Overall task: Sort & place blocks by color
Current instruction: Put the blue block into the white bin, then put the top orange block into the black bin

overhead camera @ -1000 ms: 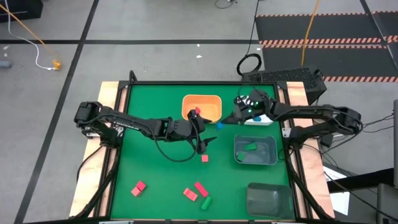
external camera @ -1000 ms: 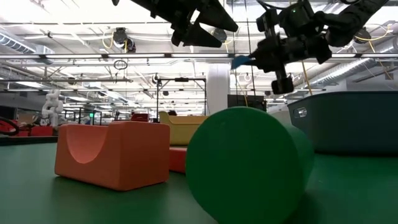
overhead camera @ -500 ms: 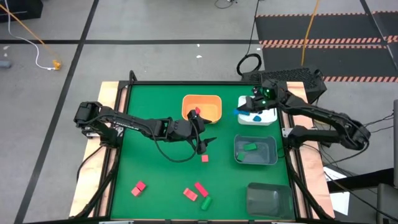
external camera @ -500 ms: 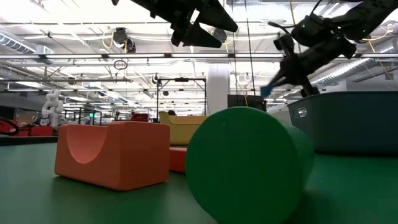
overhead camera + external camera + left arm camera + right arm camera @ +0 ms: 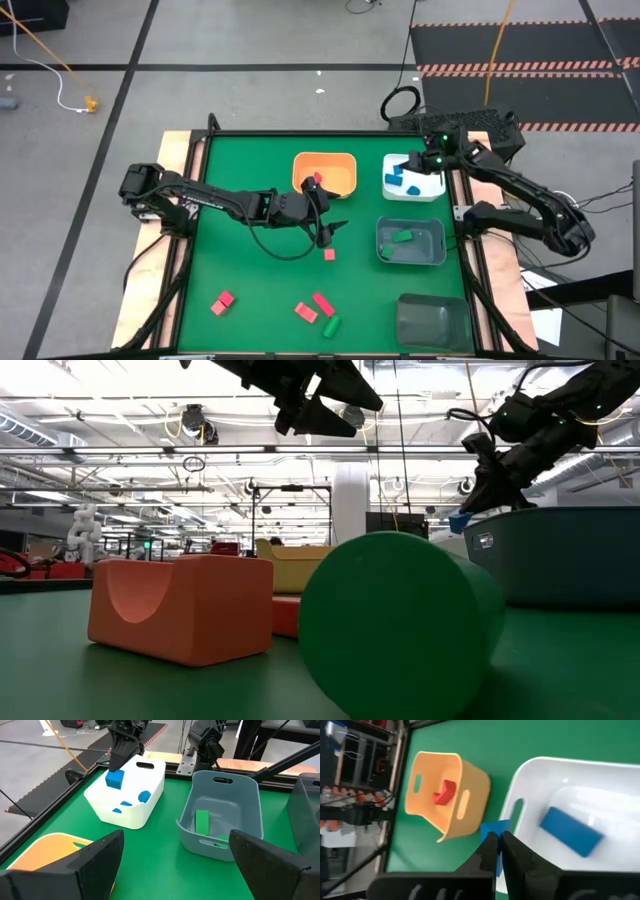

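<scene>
My right gripper [image 5: 121,762] hangs over the white bin [image 5: 131,818] at the table's far right, shut on a blue cube [image 5: 114,779]. Other blue pieces [image 5: 144,796] lie on the bin's floor. My left gripper [image 5: 325,232] waits open above mid-table, near a red block [image 5: 329,255]. More red blocks [image 5: 222,302] [image 5: 306,312] and a green cylinder [image 5: 331,326] lie at the near edge. The orange bin [image 5: 345,160] holds a red piece [image 5: 444,793]. The grey bin [image 5: 247,815] holds a green bar [image 5: 202,822]. My right gripper pinches the blue cube between its two fingers, coming from above at a slant. The cube's top edge [image 5: 116,772] sits at the fingertips and a blue corner [image 5: 496,827] shows past them. It hangs lifted clear over the white bin's inside.
A second, darker grey bin [image 5: 432,320] stands at the near right corner. Bare green mat [image 5: 250,270] lies left and near of the bins. In the low view the green cylinder [image 5: 400,625] and a red arched block [image 5: 180,605] fill the foreground.
My right gripper has carried the blue cube from the gap between the orange and white bins toward the table's right, over the white bin, and has come lower. It has stayed shut on the cube.
</scene>
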